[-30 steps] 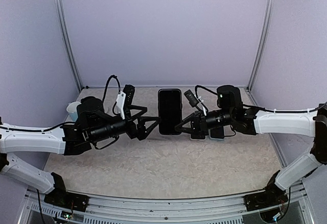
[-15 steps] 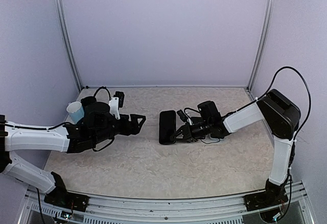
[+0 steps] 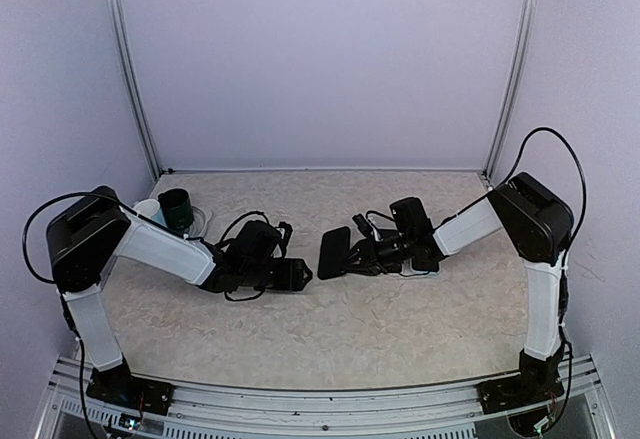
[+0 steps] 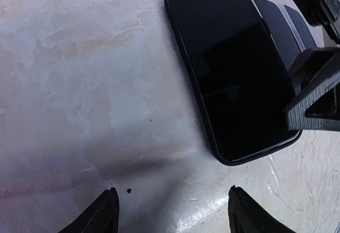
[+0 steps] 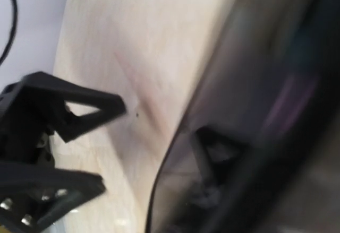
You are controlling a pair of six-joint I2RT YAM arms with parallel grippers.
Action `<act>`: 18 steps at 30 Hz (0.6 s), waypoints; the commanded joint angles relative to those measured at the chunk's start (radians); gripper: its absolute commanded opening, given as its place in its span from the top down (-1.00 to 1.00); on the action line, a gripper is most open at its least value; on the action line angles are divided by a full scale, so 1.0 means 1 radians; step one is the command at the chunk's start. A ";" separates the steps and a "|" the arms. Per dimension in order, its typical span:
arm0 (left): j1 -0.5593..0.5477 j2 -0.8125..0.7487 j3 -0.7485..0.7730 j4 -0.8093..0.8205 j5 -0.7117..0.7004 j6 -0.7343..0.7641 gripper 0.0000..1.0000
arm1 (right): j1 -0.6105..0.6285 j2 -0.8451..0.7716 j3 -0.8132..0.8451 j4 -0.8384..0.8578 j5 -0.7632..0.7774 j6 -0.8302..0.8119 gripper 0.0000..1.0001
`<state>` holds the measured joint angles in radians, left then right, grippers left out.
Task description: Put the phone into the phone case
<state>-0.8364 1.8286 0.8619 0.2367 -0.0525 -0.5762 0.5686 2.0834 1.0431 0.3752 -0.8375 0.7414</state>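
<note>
The black phone [image 3: 333, 252] lies on the table mid-scene, its right edge slightly raised. In the left wrist view, the phone [image 4: 234, 68] shows a dark screen and a raised black rim. My right gripper [image 3: 362, 254] is opening at the phone's right edge, and one of its fingers [image 4: 313, 95] overlaps that edge. In the right wrist view the phone [image 5: 255, 111] fills the right part of the frame, blurred. My left gripper [image 4: 172, 214] is open and empty, low on the table just left of the phone [image 3: 297, 274]. I cannot pick out a separate phone case.
A dark green cup [image 3: 180, 209] and a pale cup [image 3: 147, 211] stand at the back left. Two small dark objects with pale edges lie under my right arm. Lilac walls close the back and both sides.
The phone was held in the air by my right gripper. My left gripper was already open and sank to the table. My right gripper brought the phone down onto the table.
</note>
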 commanded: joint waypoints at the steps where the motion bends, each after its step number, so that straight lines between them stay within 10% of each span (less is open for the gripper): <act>1: 0.002 0.049 0.044 0.015 0.077 -0.026 -0.39 | -0.031 0.011 0.057 -0.025 -0.023 -0.050 0.38; 18: 0.002 0.013 0.018 0.003 0.017 -0.018 -0.37 | -0.034 -0.118 0.040 -0.252 0.149 -0.201 0.17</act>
<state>-0.8364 1.8671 0.8909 0.2459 -0.0036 -0.5972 0.5426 2.0495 1.0660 0.2092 -0.7467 0.6281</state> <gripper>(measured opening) 0.700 0.384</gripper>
